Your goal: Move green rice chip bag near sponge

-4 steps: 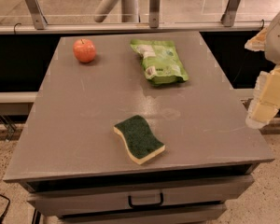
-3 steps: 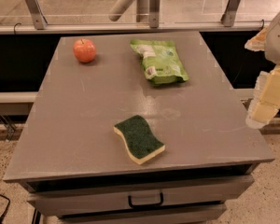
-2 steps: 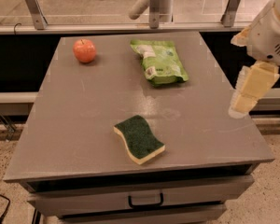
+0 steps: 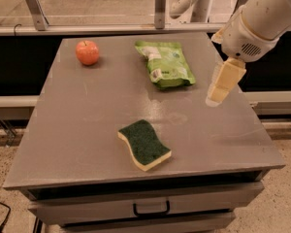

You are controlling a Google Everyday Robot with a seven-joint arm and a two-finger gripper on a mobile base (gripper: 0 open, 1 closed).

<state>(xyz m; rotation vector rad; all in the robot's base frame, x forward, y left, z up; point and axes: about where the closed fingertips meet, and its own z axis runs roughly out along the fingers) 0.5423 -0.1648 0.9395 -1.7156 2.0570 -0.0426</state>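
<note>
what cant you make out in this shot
Gripper, over the table's right side beside the chip bag: whether it touches the table or hangs above it, with one camera view only.
Arm: cut off by the top and right edges.
Chip bag: label print too small to read.
Drawer: contents hidden behind its closed front.

One each: bag [image 4: 166, 64], sponge [image 4: 144, 143], apple [image 4: 87, 52], pincer [image 4: 218, 93] at right.
</note>
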